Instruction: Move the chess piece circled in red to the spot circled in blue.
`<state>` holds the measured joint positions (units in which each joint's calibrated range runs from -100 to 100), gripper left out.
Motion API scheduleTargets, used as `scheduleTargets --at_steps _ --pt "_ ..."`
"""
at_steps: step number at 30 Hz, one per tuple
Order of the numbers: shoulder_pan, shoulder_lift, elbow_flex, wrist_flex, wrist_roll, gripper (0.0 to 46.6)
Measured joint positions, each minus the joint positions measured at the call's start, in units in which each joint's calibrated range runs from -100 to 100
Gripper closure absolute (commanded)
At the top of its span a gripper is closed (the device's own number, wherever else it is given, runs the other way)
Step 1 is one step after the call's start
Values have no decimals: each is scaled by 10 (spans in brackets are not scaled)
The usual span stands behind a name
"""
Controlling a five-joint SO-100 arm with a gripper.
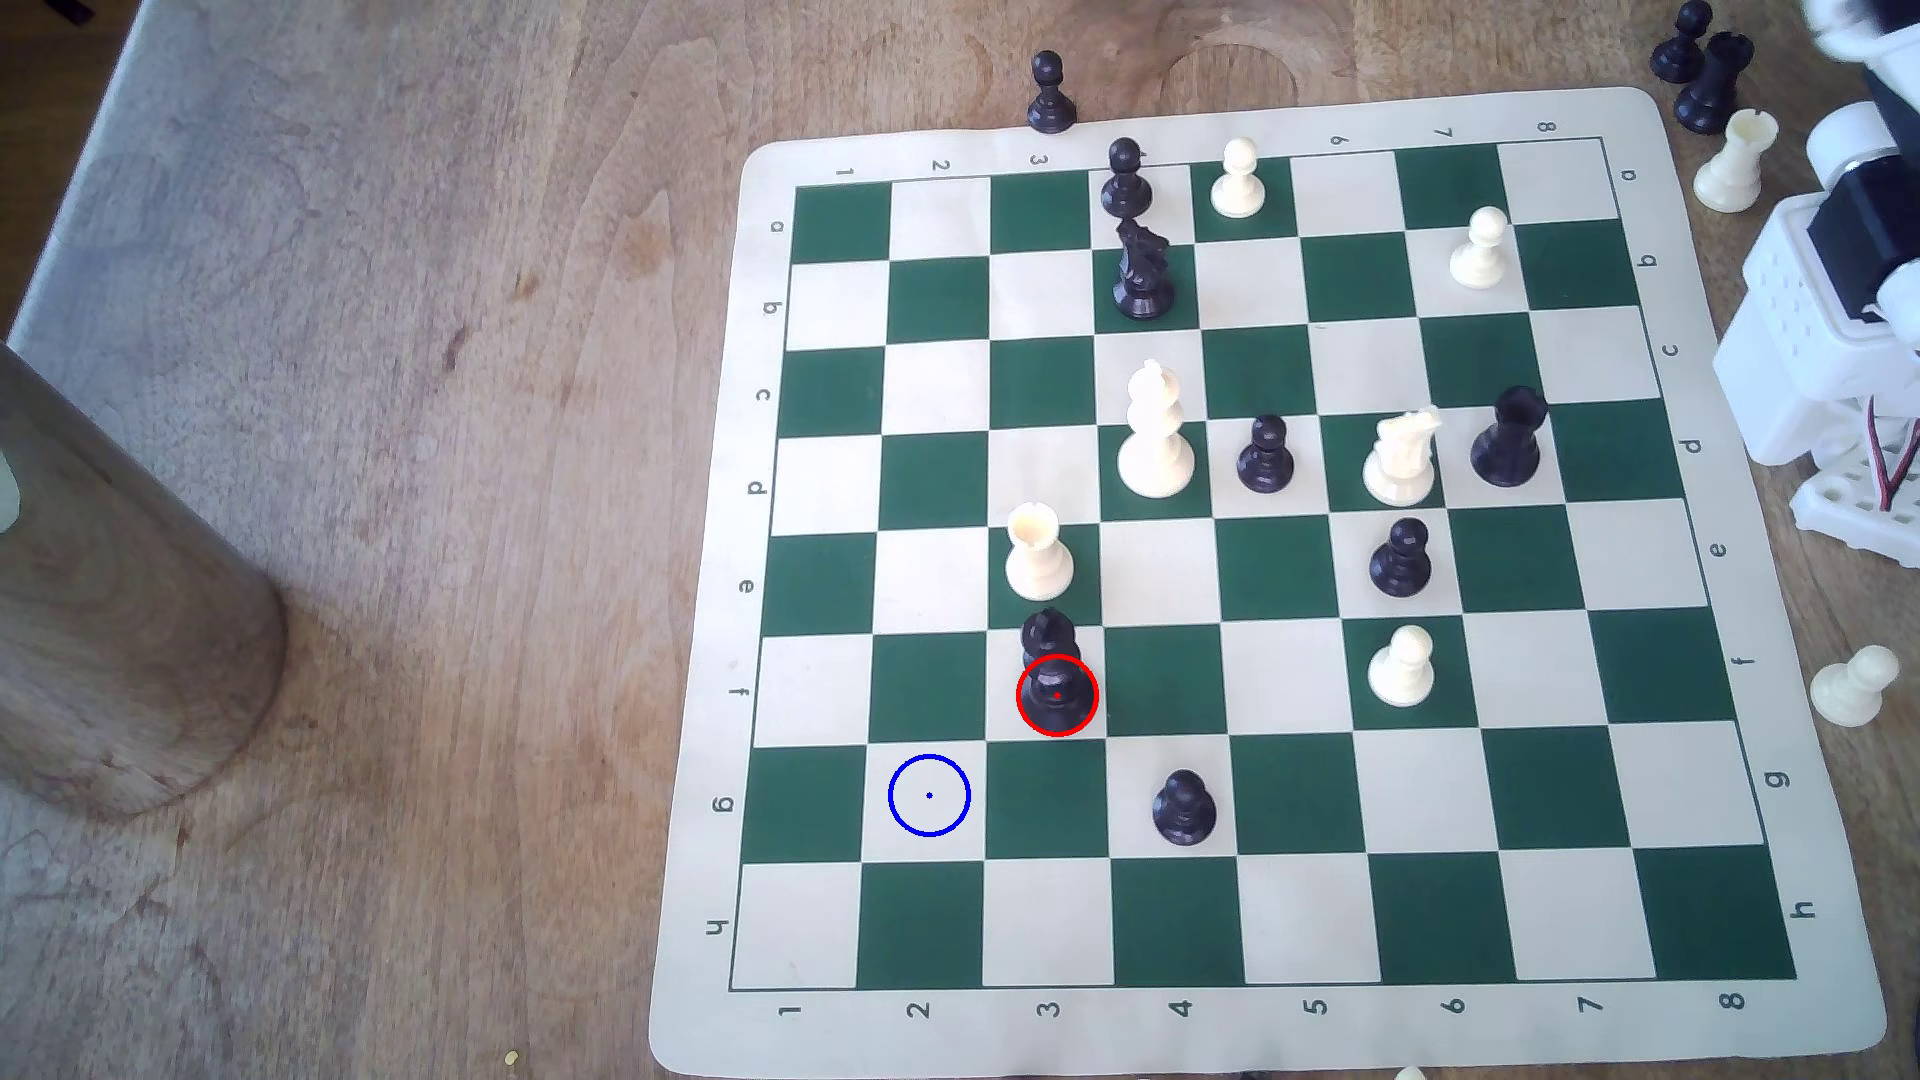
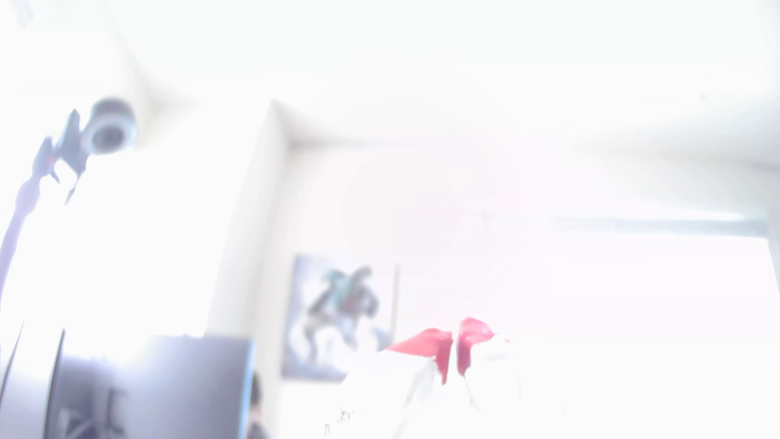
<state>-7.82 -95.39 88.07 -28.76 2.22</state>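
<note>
Overhead, the arm sits folded off the board; its red-tipped tool points upward, nearly closed, empty.

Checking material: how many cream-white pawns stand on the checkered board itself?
3: a cream-white pawn on a5, another on b7, a third on f6. A fourth stands off the board at the exterior view's right; none seems hidden.

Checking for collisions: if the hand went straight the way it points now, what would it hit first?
Probably nothing near: beyond the hand the wrist view shows a bright, washed-out room, though depth is unclear.
</note>
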Motion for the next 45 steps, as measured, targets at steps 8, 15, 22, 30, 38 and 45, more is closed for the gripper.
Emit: scheduleTargets --at_steps 8,15,22,30,38,45 --pt "-2 -3 -132 402 1 350" --pt "-24 74 -194 573 6 301" --pt "-39 199 -266 655 -24 219" --pt "-29 459 -481 749 -112 231" --pt "-63 664 -643 849 -165 299" --pt "-86 778 -736 904 -180 295"
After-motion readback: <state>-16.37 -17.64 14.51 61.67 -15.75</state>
